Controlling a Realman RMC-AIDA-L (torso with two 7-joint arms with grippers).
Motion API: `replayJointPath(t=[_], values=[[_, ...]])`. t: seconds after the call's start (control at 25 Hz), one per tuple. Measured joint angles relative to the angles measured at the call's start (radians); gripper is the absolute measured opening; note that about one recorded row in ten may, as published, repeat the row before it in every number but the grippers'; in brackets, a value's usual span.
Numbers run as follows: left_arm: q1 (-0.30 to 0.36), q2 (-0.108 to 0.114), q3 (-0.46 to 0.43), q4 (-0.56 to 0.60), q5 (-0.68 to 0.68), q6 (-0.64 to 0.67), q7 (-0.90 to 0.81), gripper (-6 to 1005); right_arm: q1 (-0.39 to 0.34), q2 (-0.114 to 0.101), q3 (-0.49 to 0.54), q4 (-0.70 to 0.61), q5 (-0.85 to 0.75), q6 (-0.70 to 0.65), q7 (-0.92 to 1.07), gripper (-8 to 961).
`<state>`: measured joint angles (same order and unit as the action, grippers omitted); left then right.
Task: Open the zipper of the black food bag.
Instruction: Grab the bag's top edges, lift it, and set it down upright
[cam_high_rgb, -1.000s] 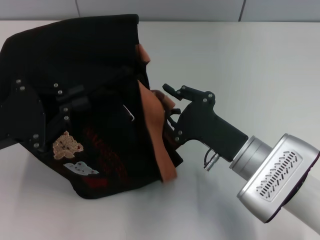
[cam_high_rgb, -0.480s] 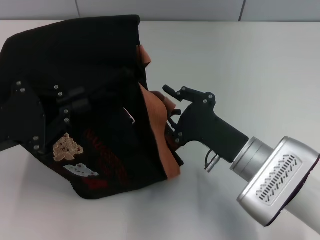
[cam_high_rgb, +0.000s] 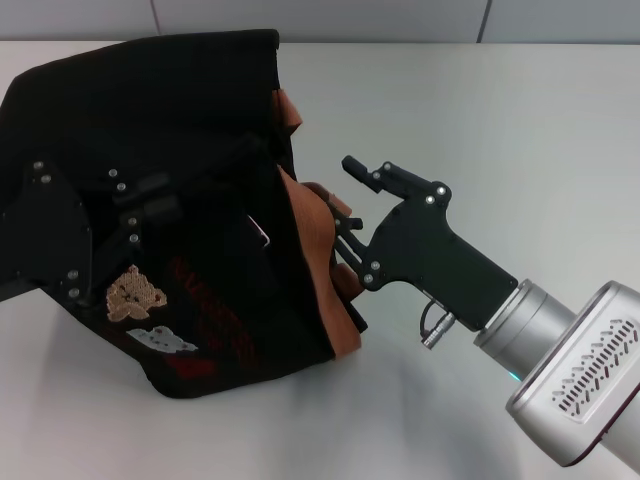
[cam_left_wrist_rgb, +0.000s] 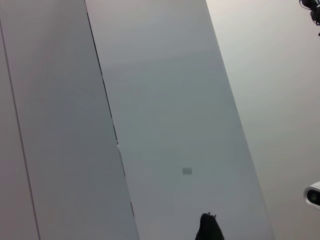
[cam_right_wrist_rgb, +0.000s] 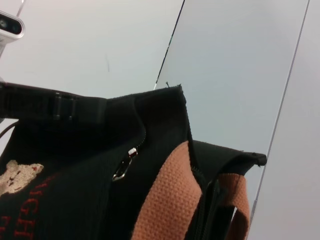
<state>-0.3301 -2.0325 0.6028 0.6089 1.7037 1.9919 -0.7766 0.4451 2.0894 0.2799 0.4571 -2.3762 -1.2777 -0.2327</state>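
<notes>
We see the right gripper (cam_high_rgb: 345, 215) centre frame, fingers spread beside the black food bag (cam_high_rgb: 170, 200). Left gripper (cam_high_rgb: 60, 235) at the frame's left presses the bag; we cannot tell its grip.

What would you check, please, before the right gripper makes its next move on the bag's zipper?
1. The black food bag held steady: ok; the left gripper presses on its front face.
2. The right gripper at the bag's mouth: ok; it sits beside the orange-brown handles.
3. Main zipper found: ok; it runs between the handles in the right wrist view.
4. Main zipper pull pinched: not yet; no pull shows there.
5. Front-pocket pull left alone: ok; it hangs free.
6. Zipper opened: cannot tell.
</notes>
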Motion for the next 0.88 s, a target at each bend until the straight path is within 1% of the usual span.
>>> replayJointPath(t=[0.16,0.4,0.6,0.88], values=[[-0.004,0.0,0.0,0.0,0.0,-0.001,0.0,92,0.007,0.003,-0.001,-0.015,0.0,0.011,0.003,309],[-0.008,0.0,0.0,0.0,0.0,-0.003,0.0,92,0.02,0.003,-0.027,-0.031,-0.002,0.048,-0.002,488],[-0.01,0.0,0.0,0.0,-0.001,-0.005,0.0,92,0.023,0.003,-0.03,-0.032,-0.003,0.051,-0.003,483],[-0.014,0.0,0.0,0.0,-0.001,-0.006,0.001,92,0.044,0.003,-0.03,-0.025,-0.024,0.055,-0.001,484]])
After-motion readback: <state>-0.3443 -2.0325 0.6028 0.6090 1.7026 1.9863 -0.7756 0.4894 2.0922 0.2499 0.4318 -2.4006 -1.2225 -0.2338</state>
